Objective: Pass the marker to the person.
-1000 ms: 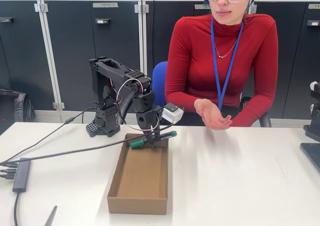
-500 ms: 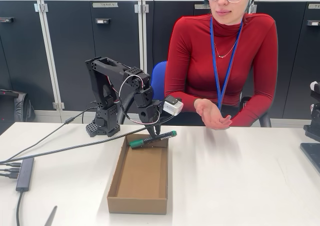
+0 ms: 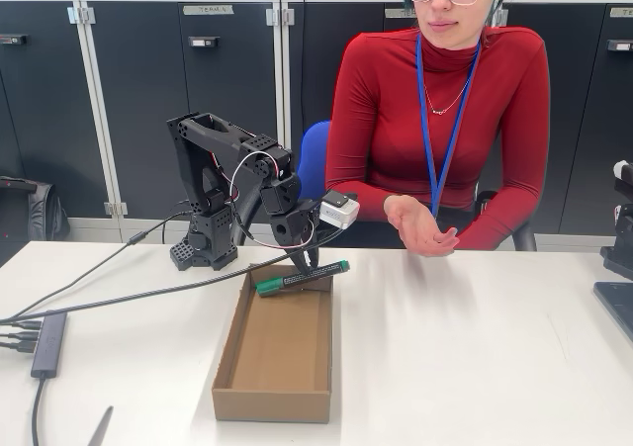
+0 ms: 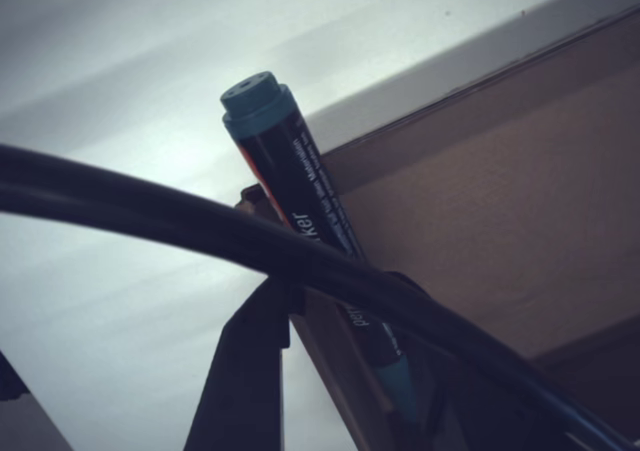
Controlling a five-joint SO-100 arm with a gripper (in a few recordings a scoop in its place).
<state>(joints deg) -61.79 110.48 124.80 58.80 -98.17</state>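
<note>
Over box far rim, pincer [image 3: 313, 266] part open over marker [image 3: 302, 277], level.

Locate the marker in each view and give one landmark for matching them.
Fixed view: the marker lies nearly level under the gripper, above the far end of the cardboard box, green cap to the left.
Wrist view: the marker runs from upper left to lower centre, behind a black cable.
Shared landmark: the cardboard box.
</note>
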